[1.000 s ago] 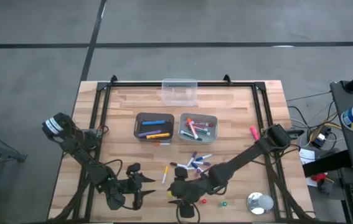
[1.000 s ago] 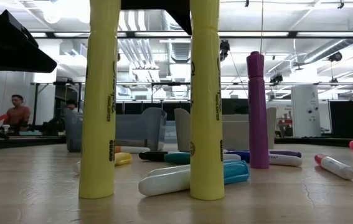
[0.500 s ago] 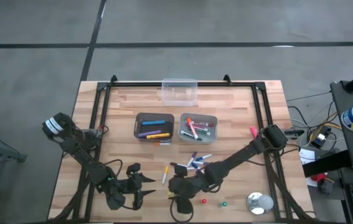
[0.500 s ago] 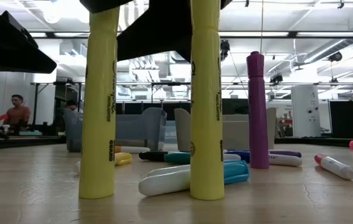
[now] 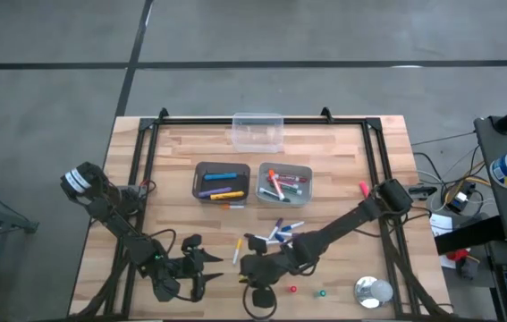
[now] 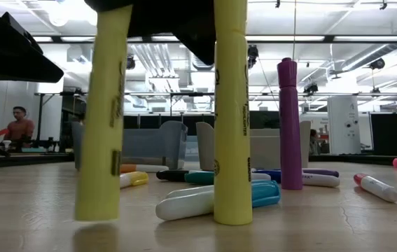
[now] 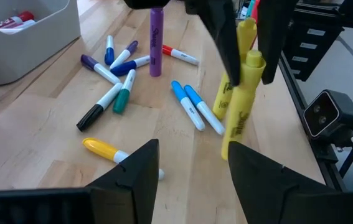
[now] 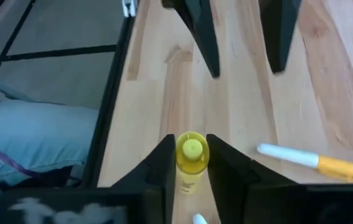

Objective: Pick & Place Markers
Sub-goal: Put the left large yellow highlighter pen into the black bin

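The right gripper (image 8: 192, 163) is at the near edge of the wooden tabletop (image 5: 342, 161), and its two dark fingers (image 8: 159, 167) are closed narrow on the top of a yellow highlighter marker (image 6: 102, 119). In the low view this marker is tilted and its lower end is just above the wood, while a second yellow highlighter (image 6: 231, 112) stands upright beside it on the tabletop. In the left wrist view the held marker hangs slanted between the dark fingers and the other one is just behind it. The left gripper (image 5: 192, 264) waits near the same edge, at the left of the right one, with its fingers wide apart and nothing between them. Near the two highlighters many slim markers lie loose: blue ones (image 7: 188, 106), a black and white one (image 7: 99, 107), a teal one (image 7: 123, 93), and a white pen with a yellow cap (image 7: 111, 151). A purple marker (image 6: 289, 122) stands upright among them. Further back, two grey bins (image 5: 222, 182) hold more markers, and a pink marker (image 5: 364, 190) lies alone at the right side.
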### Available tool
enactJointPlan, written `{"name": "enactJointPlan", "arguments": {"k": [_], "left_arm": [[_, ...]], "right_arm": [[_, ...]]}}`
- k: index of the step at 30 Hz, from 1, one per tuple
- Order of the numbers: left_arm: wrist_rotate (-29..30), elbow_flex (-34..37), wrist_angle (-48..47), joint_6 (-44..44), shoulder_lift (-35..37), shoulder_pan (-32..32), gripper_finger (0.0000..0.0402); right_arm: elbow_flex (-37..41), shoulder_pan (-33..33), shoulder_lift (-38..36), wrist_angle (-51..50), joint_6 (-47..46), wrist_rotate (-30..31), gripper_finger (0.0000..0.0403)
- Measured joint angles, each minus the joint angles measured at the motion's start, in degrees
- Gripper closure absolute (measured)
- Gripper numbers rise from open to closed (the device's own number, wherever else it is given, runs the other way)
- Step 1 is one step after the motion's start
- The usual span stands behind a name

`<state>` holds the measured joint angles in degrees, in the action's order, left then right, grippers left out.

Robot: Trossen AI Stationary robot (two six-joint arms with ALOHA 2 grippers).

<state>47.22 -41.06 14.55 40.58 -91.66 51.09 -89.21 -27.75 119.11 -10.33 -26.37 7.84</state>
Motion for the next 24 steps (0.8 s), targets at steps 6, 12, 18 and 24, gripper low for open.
{"name": "enactJointPlan", "arguments": {"k": [6,12,18,24], "left_arm": [[0.0,0.0,0.0,0.1,0.0,0.0,0.0216],[-1.6,0.0,0.0,0.3,0.0,0.0,0.0216],[-3.5,0.1,2.0,0.5,0.0,0.1,0.0216],[-3.5,0.1,3.2,-0.7,0.0,0.1,0.0216]], "right_arm": [[-2.9,0.0,0.0,0.2,2.9,1.1,0.0352],[-5.3,-0.6,0.0,-0.6,4.9,10.3,0.0341],[-6.3,-1.2,0.0,-1.1,5.7,13.2,0.034],[-6.3,-1.2,0.0,0.8,6.7,13.2,0.0339]]}}
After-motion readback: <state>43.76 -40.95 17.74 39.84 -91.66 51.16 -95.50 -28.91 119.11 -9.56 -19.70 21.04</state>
